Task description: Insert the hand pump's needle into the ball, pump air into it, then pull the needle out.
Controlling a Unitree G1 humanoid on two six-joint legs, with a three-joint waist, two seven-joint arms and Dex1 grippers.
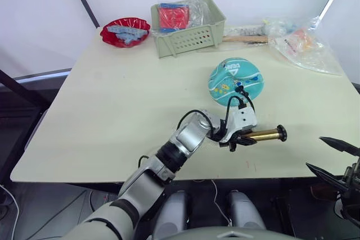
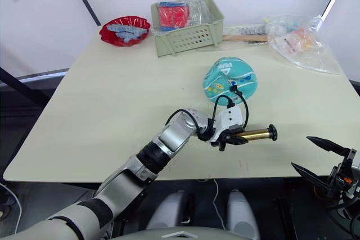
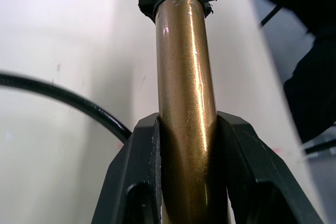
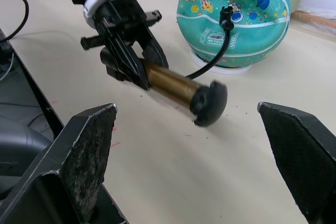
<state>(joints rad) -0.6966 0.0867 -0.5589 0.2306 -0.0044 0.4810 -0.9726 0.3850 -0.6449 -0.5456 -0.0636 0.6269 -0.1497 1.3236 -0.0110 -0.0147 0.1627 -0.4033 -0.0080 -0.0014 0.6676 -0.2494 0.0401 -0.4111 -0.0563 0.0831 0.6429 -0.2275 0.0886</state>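
The teal ball (image 1: 237, 81) rests on a white ring on the table (image 1: 112, 116), right of centre. A small black fitting (image 4: 227, 17) sits against the ball's near side; the needle's pin is hidden there. From the fitting a thin black hose (image 4: 212, 61) curves down to the gold hand pump (image 1: 267, 135), which is held level well above the table in front of the ball. My left gripper (image 1: 242, 139) is shut on the pump's tube (image 3: 185, 77). The pump's black handle (image 4: 209, 103) points toward my right gripper (image 1: 332, 155), which hangs open past the table's front right edge.
A green basket (image 1: 188, 32) with a red package stands at the back. A red bowl (image 1: 125, 31) is to the basket's left. A wooden-handled tool (image 1: 244, 39) and a clear plastic bag (image 1: 304, 43) lie at the back right.
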